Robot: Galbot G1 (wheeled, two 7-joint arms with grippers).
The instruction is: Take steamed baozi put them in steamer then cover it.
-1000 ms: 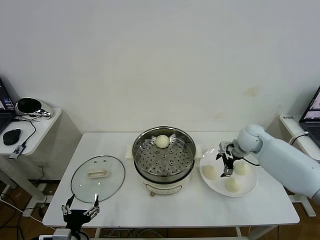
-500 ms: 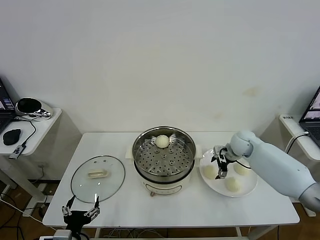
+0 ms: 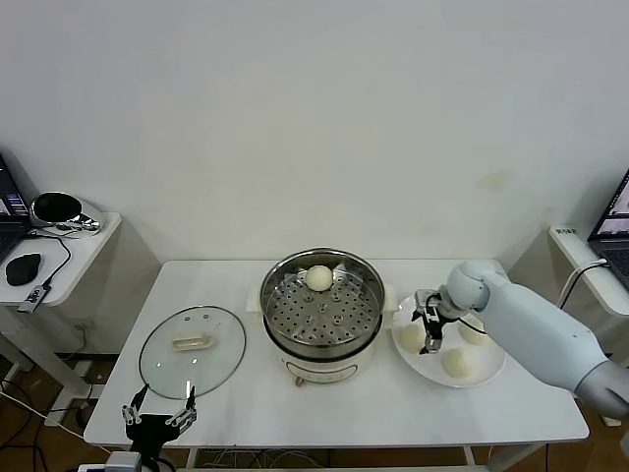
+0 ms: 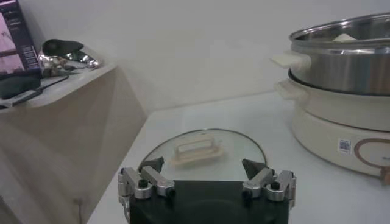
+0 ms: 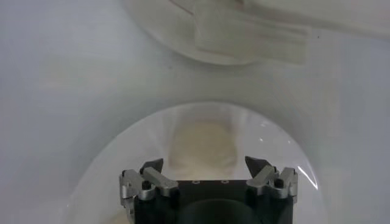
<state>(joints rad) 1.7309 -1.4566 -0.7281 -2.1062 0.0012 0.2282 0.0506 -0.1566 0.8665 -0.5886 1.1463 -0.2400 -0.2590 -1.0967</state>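
The steel steamer (image 3: 322, 313) stands mid-table with one baozi (image 3: 318, 277) on its perforated tray; its side shows in the left wrist view (image 4: 347, 67). Three baozi lie on a white plate (image 3: 486, 376) to its right: one at the left (image 3: 412, 337), one at the back (image 3: 474, 330), one at the front (image 3: 458, 363). My right gripper (image 3: 428, 324) is open just above the left baozi (image 5: 203, 148), which lies between its jaws. The glass cover (image 3: 193, 350) lies flat at the table's left, also in the left wrist view (image 4: 201, 152). My left gripper (image 3: 157, 411) is open, parked at the front edge.
A side table (image 3: 74, 258) at the left holds a mouse and a shiny metal object (image 3: 57, 209). A laptop (image 3: 614, 231) stands at the far right. The steamer's white handle (image 5: 247, 35) is just beyond the plate rim in the right wrist view.
My right gripper has moved left across the plate, from between the buns to over the left baozi. The left arm has not moved.
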